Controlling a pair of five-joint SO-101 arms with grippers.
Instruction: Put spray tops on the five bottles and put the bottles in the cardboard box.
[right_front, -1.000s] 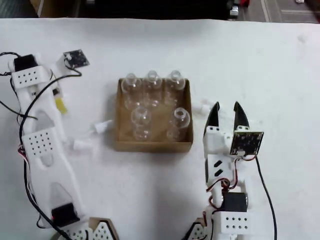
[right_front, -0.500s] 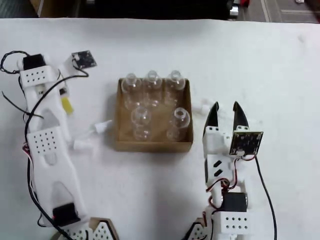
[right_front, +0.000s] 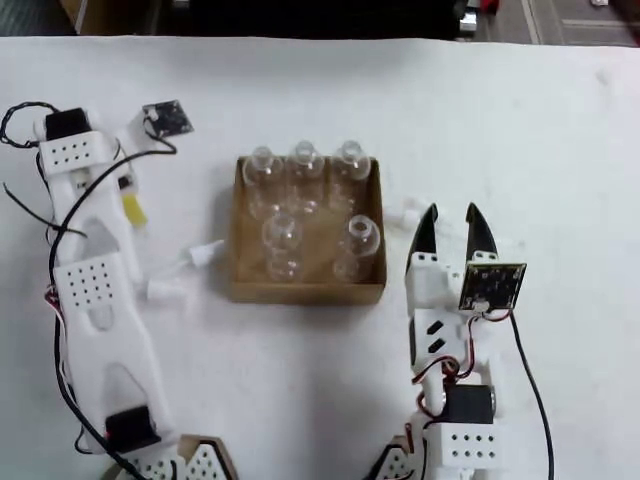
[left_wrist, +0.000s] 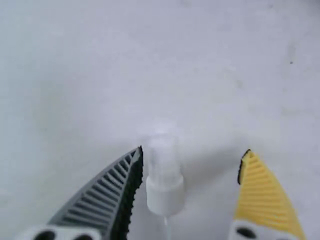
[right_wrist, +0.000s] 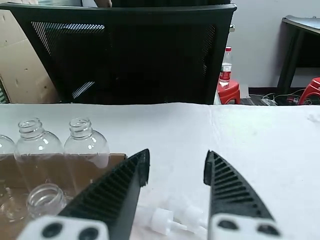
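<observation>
**Around the work area**

A white surface (right_front: 540, 120) spreads wide. Behind its far edge stands a black mesh chair (right_wrist: 125, 55). Beyond that, a drink bottle (right_wrist: 226, 67) with a red cap stands at a red stool (right_wrist: 230, 93), near a dark desk (right_wrist: 300, 30). Brown cardboard (right_wrist: 20, 65) stands beside the chair.

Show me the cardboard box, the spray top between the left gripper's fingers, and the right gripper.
cardboard box (right_front: 305, 292), high view, on the wall nearest the arms.
spray top (left_wrist: 164, 189), left wrist view, on its white collar.
right gripper (right_wrist: 176, 159), right wrist view, midway between its fingertips.
</observation>
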